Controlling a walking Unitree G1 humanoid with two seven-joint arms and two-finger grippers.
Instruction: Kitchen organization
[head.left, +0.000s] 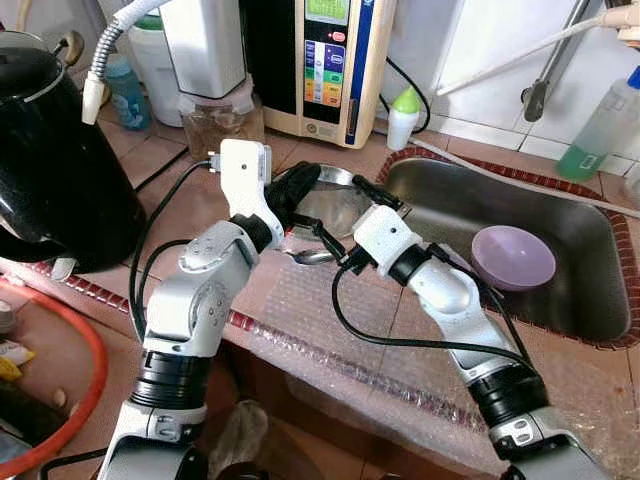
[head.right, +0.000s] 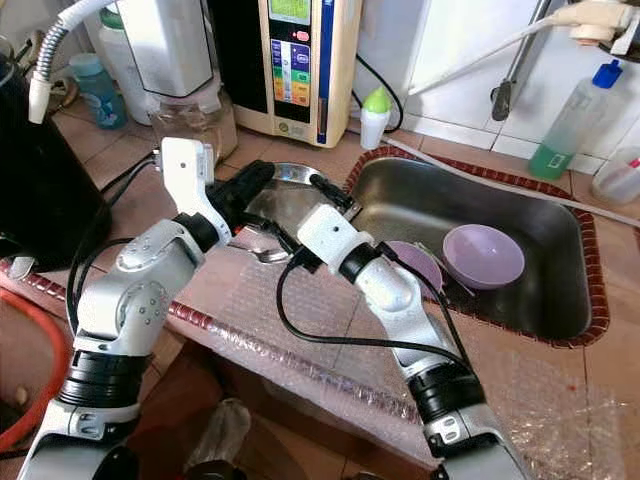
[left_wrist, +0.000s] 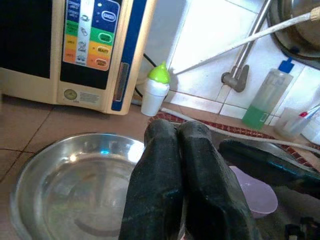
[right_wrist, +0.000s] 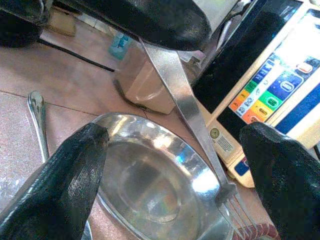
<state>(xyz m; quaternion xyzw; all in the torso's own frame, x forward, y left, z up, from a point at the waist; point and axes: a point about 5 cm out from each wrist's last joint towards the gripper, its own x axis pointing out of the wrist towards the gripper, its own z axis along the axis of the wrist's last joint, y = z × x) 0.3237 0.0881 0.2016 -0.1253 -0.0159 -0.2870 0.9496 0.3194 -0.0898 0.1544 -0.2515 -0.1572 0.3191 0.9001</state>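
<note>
Left gripper (right_wrist: 150, 20): clenched on slim steel fork (right_wrist: 192, 117) above round steel bowl (left_wrist: 65, 185) | right gripper (right_wrist: 180, 165): released, flanking fork | step: likely handover; next: close on handle.

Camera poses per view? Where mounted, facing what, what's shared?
Left eye: head, looking down at counter and sink; left arm, right arm show.
Right eye: head, same scene, both arms.
Left wrist: along shut left tool toward steel bowl, sink.
Right wrist: through open right tool toward steel bowl, fork.
Both wrist views share the steel bowl.
</note>
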